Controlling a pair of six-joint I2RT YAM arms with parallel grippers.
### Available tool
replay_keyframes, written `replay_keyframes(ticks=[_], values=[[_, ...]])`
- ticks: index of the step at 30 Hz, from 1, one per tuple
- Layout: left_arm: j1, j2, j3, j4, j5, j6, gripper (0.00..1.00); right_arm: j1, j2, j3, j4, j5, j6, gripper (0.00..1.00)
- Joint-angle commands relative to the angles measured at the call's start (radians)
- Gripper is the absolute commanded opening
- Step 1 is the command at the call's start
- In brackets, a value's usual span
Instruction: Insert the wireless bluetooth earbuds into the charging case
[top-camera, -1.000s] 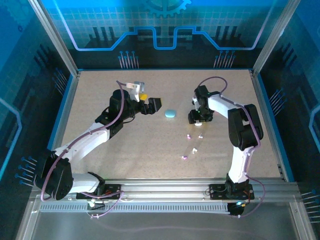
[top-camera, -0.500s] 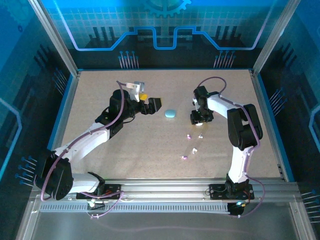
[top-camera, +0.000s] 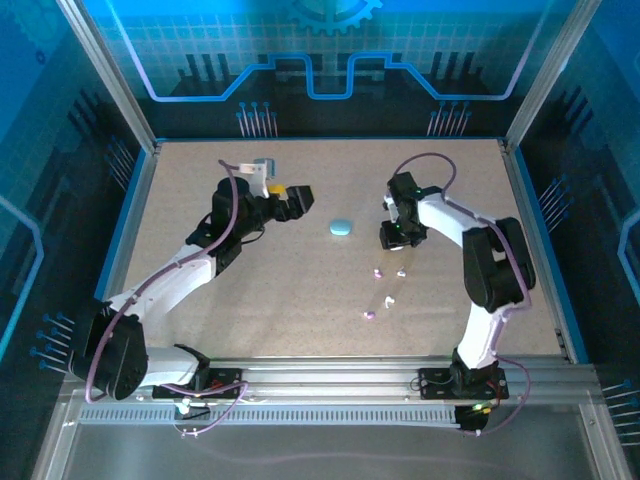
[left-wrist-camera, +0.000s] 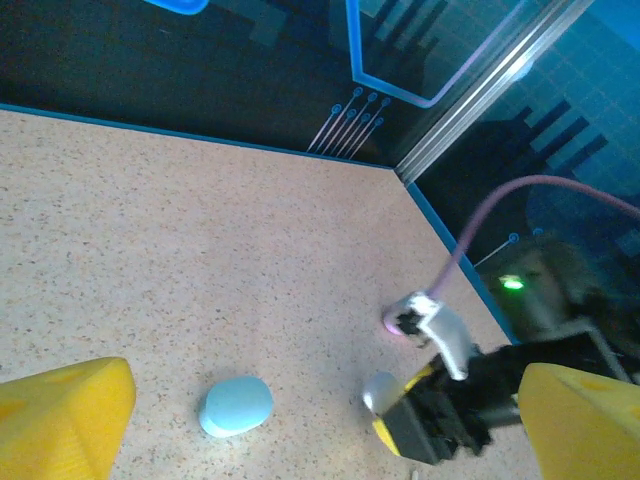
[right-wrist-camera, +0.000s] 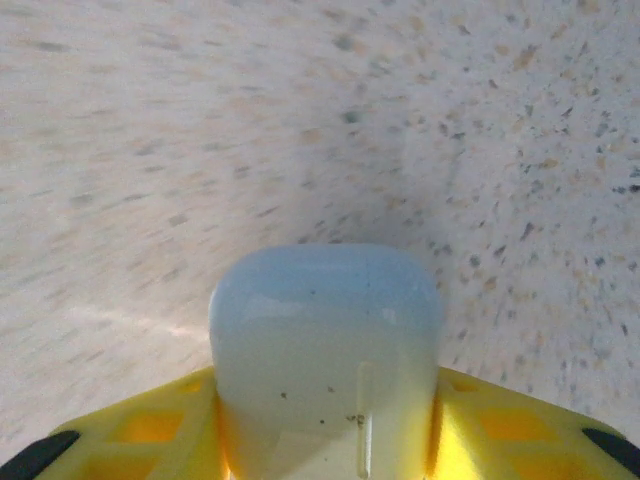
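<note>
The right gripper (top-camera: 391, 236) pinches a pale case (right-wrist-camera: 325, 330). In the right wrist view its yellow pads (right-wrist-camera: 150, 425) lie against both sides of the rounded shell, which sticks out ahead of them above the speckled table (top-camera: 250, 280). This gripper sits to the right of the light blue case (top-camera: 342, 228), near it but apart.

The left gripper (top-camera: 291, 202) is spread wide and holds nothing. It hangs to the left of the light blue case, at about the same remove as the right one. Its wrist view looks across that case toward the right gripper.

The light blue case lies closed and flat on the table, with nothing touching it. Four earbuds lie loose on the table, nearer the arm bases than the light blue case and off to its right. They are a pinkish one (top-camera: 377, 272), a white one (top-camera: 401, 273), another white one (top-camera: 388, 300) and another pinkish one (top-camera: 368, 315).
</note>
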Motion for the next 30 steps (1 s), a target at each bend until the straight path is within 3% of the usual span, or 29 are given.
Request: replay_keyframes(ticks=[1,8,15,30], values=[[0.018,-0.021,0.006,0.032,0.061,-0.042,0.99,0.031,-0.209,-0.017,0.098,-0.093,-0.033,0.46],[0.017,0.037,0.085,0.026,0.281,-0.027,0.92,0.131,-0.485,-0.081,0.282,-0.126,-0.256,0.46],[-0.007,0.099,0.154,0.046,0.474,-0.046,0.84,0.262,-0.582,-0.141,0.394,-0.062,-0.553,0.46],[-0.098,0.145,0.263,-0.119,0.57,0.086,0.74,0.312,-0.624,-0.177,0.456,-0.06,-0.639,0.46]])
